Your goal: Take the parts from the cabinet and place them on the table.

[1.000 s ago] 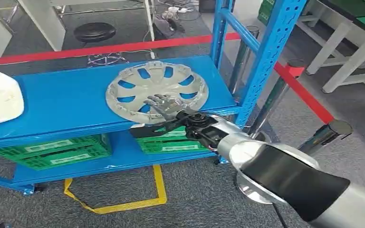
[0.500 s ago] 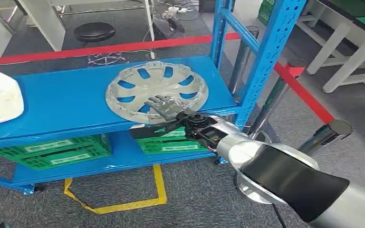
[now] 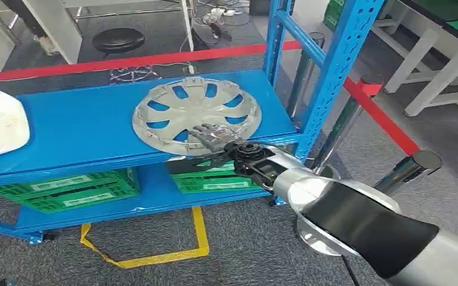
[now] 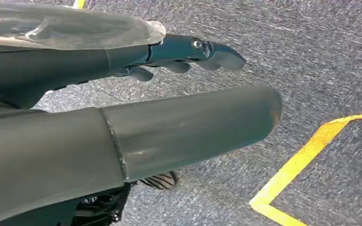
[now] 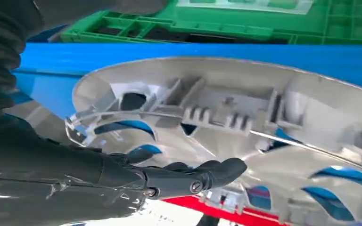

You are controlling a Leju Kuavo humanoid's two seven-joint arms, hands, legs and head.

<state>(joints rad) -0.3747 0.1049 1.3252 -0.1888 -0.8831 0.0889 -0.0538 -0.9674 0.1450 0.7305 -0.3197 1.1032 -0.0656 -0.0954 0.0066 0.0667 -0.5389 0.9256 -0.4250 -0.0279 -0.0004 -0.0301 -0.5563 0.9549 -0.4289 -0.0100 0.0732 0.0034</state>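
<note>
head view: blue cabinet (image 3: 83,128) with two shelves, on grey carpet
part: silver hubcap (image 3: 195,113), lying hollow side up on the upper shelf, near its front right corner
second part: white piece (image 3: 0,124) on the same shelf, far left, well apart from the hubcap
right hand (image 3: 210,137): reaches over the shelf's front edge; fingers lie inside the hubcap's near rim, thumb underneath at the shelf edge; whether it truly pinches the rim, cannot tell
right wrist view: dark fingers (image 5: 188,176) extend across the hubcap's ribbed inner face
lower shelf: green crates (image 3: 65,189)
left hand (image 4: 179,49): hangs above the carpet, fingers apart, holding nothing
floor: yellow tape (image 3: 149,253); red barrier belt (image 3: 125,61) behind the cabinet
</note>
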